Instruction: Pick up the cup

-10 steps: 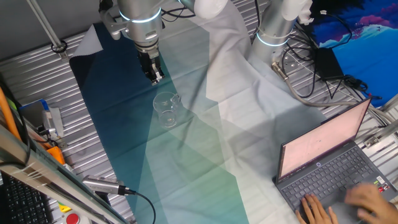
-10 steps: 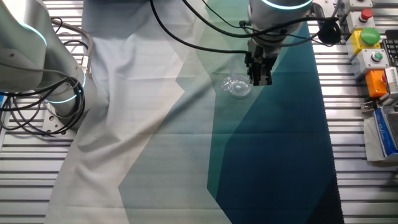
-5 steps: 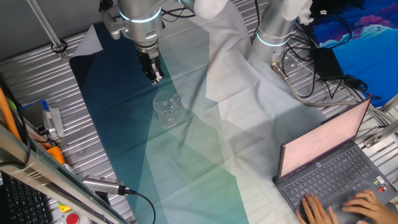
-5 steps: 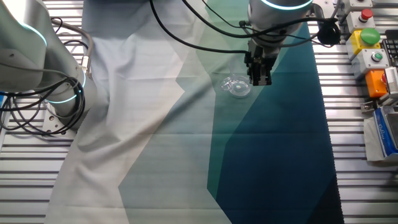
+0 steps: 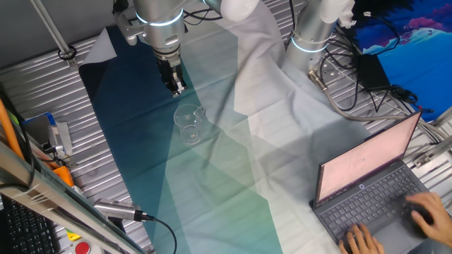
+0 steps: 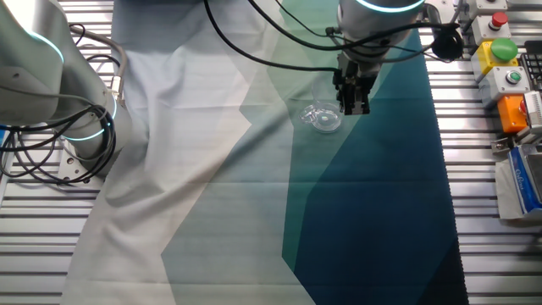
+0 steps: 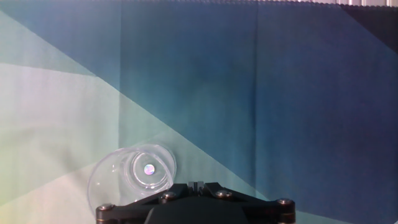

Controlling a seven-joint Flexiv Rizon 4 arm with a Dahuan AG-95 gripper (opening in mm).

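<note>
The clear cup (image 5: 188, 124) stands upright on the blue-green cloth (image 5: 134, 127). It also shows in the other fixed view (image 6: 323, 118) and at the lower left of the hand view (image 7: 132, 177). My gripper (image 5: 174, 86) hangs above the cloth, just behind and beside the cup, and does not touch it. In the other fixed view the gripper (image 6: 354, 106) is at the cup's right. In the hand view its fingertips (image 7: 195, 185) are pressed together with nothing between them.
A second robot base (image 5: 311, 35) with cables stands at the back. A laptop (image 5: 374, 187) with a person's hands on it is at the front right. Button boxes (image 6: 501, 51) line the table's edge. A microphone-like tool (image 5: 116, 210) lies at the front left.
</note>
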